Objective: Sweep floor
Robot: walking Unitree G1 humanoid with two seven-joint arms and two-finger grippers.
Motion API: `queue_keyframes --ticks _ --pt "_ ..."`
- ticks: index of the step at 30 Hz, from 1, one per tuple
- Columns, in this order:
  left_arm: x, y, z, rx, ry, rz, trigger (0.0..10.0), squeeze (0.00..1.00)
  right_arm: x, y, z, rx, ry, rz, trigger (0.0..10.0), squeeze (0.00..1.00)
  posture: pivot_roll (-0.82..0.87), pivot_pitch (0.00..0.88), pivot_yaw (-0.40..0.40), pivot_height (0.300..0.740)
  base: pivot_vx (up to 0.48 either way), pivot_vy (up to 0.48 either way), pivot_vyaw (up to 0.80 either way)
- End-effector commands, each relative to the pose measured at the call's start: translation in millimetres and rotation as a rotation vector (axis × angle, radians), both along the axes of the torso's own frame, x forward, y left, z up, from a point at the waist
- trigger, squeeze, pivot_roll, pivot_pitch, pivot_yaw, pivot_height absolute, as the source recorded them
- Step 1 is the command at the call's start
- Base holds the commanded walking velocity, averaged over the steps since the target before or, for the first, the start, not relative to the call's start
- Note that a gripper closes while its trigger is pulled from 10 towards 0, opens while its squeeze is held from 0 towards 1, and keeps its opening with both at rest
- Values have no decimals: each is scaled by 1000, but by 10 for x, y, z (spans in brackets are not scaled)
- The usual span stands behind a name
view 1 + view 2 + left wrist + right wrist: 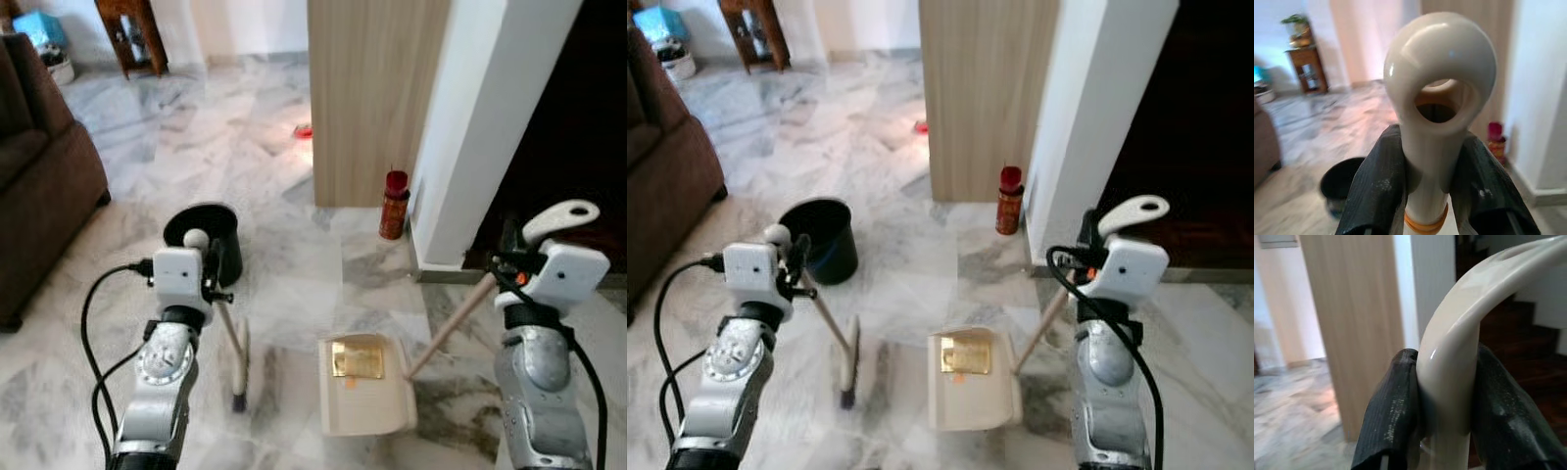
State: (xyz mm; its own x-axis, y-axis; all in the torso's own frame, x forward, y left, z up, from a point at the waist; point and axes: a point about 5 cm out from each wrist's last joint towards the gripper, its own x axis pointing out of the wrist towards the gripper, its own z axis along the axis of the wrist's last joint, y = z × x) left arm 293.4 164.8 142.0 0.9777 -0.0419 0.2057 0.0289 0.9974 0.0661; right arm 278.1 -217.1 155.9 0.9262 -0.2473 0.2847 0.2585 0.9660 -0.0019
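Broom [235, 360] stands on the marble floor [284, 264] front-left, head down, handle slanting up into the left hand [1432, 196]. Left hand clamped on broom handle just below its looped cream end, fingers [1376, 191] pressed on both sides. Dustpan [364, 387] lies flat on the floor just right of the broom head, apart from it, with a gold patch inside the tray. Its long handle slants up right to the right hand [1444, 426]. Right hand clamped on the curved cream grip, fingers [1391, 416] tight on both sides. Black bucket [211, 240] sits behind the broom, near the left arm. Red can [395, 204] stands at the foot of the wood panel [372, 88], beside the white wall [480, 117]. Brown sofa [39, 176] at far left. Small red thing [303, 130] on the floor farther back, too small to tell.
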Motion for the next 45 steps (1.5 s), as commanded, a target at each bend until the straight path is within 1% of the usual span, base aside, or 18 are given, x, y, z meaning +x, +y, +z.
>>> queue_keyframes --ticks 1,4,21,45 --pt "-17 86 87 20 -39 27 10000 0 43 108 94 4 -42 38 10000 0 -2 48 42 740 0 360 0" --pt "-19 91 94 20 -39 30 10000 0 40 133 107 3 -48 48 10000 0 -1 61 41 740 0 358 0" --pt "-27 101 95 19 -35 39 10000 0 47 125 103 17 -42 52 10000 0 4 82 39 740 0 356 0" --pt "-45 109 79 23 -25 42 10000 0 50 153 146 32 -59 61 10000 0 7 88 40 740 0 356 0"
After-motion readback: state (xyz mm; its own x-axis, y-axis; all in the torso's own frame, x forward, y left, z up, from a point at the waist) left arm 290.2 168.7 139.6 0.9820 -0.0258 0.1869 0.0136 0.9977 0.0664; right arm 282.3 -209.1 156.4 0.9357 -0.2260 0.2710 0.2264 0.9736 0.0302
